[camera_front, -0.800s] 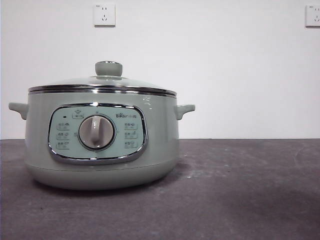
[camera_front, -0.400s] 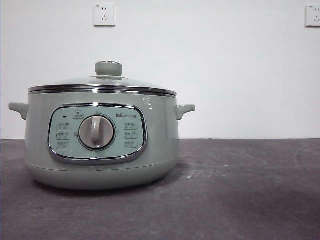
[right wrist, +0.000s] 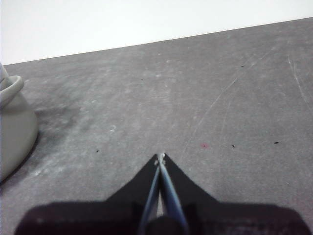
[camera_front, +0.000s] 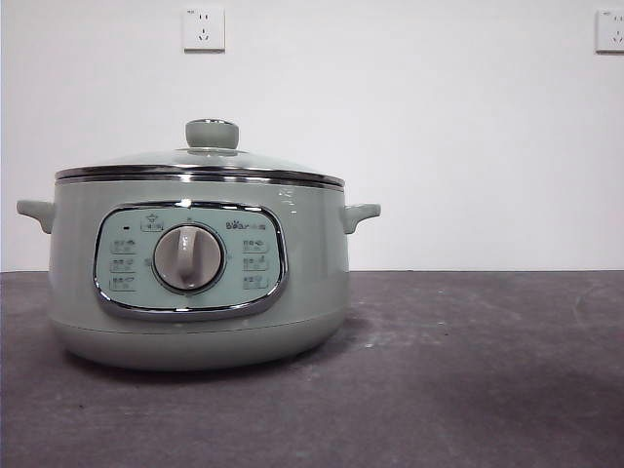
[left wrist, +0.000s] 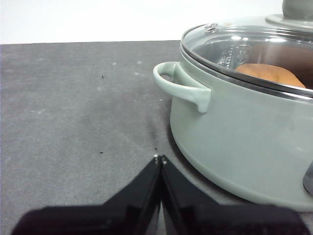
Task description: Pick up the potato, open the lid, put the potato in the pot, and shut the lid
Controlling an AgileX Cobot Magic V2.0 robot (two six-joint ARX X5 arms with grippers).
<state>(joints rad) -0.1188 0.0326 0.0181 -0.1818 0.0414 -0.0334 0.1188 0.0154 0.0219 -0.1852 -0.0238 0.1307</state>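
So the pot [camera_front: 200,283] sits on the dark grey worktop [camera_front: 468,370], over toward the left side of the front view, control panel [camera_front: 190,260] and dial [camera_front: 188,257] facing the camera. The lid [camera_front: 200,166] is on it, seated flat on the rim with the green knob [camera_front: 212,134] sticking up in the middle.

The potato [left wrist: 270,76] is inside the pot. You can see it through the glass in the left wrist view, an orange-brown lump under the lid, partly hidden by the steel rim. No sign of it from the front, since the pot wall blocks it.

Left hand [left wrist: 159,159] is low over the worktop just beside the pot, near one of the side handles [left wrist: 183,88], not touching anything. Its jaws are pressed together with nothing between them.

Right hand [right wrist: 160,157] is over bare worktop on the other side, well apart from the pot, which only shows as a sliver at the edge of its view. Jaws closed up tight there too, holding nothing.

Neither arm shows in the front view. Two wall sockets [camera_front: 203,28] are up on the white wall behind.
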